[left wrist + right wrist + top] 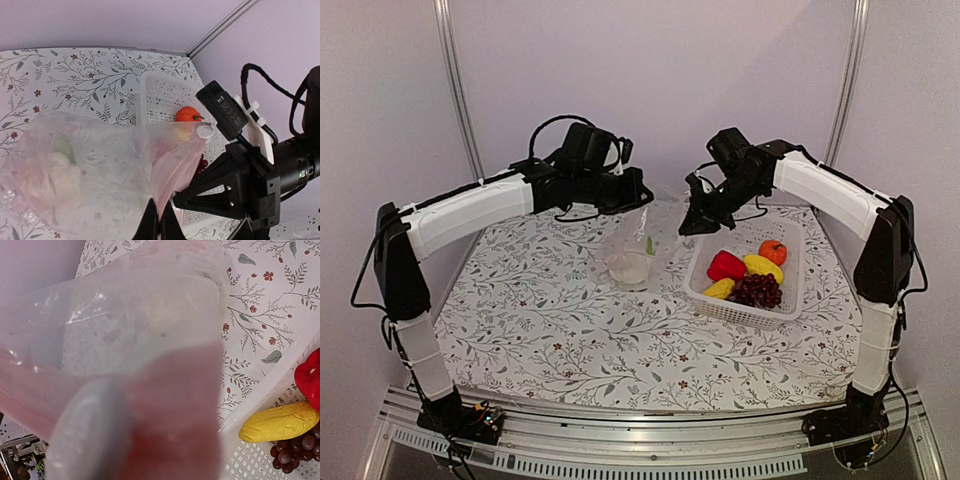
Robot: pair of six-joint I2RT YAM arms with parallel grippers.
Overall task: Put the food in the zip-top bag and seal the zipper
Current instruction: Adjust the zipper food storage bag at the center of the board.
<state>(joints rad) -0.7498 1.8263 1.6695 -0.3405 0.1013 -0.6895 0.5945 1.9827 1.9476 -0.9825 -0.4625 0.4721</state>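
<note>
The floral-print table [540, 320] bears a white perforated basket [750, 312] and the bottom of the zip-top bag [630, 264]

No readable text, no legible labels

we see the zip-top bag [638, 252] as thin clear plastic, crinkled and glossy with bright glints. the white basket [745, 313] looks like hard perforated plastic. the red pepper [725, 265] is smooth and shiny, the yellow piece [279, 422] matt, faintly grainy. the table [540, 320] has a matt floral-printed cover.
</note>
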